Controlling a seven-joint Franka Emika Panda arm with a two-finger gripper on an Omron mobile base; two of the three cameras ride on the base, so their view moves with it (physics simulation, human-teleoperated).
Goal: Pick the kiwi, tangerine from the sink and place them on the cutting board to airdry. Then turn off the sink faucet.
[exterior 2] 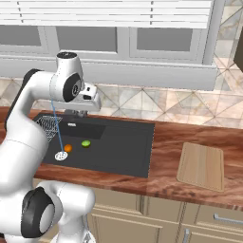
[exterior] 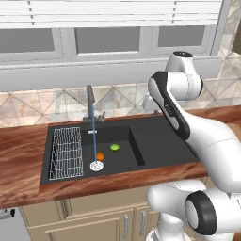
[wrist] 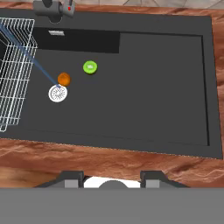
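Reddish wood worktop is seen running under a grey window sill w/ tiled backsplash behind; a black sink is set into it; pale cabinet fronts are seen below the worktop edge.

Fingers are held above the near worktop edge, looking down into the sink; only the two dark tips are seen at the bottom of the hand view, and they are spread wide apart w/ nothing pinched between them.

Kiwi is seen well ahead of the fingers and a bit to the left in the hand view, lying on the basin floor; tangerine lies just beside it, further left, apart from it, touching or nearly touching the round silver drain; both fruits are well apart from the fingers.

Wire rack is placed at the far left of the basin; sink faucet stands upright at the back rim beyond the fruits, w/ a thin blue water stream falling toward the drain.

Cutting board lies flat on the worktop right of the sink, apart from its rim, nothing on it; it is well off to the right of the fingers.
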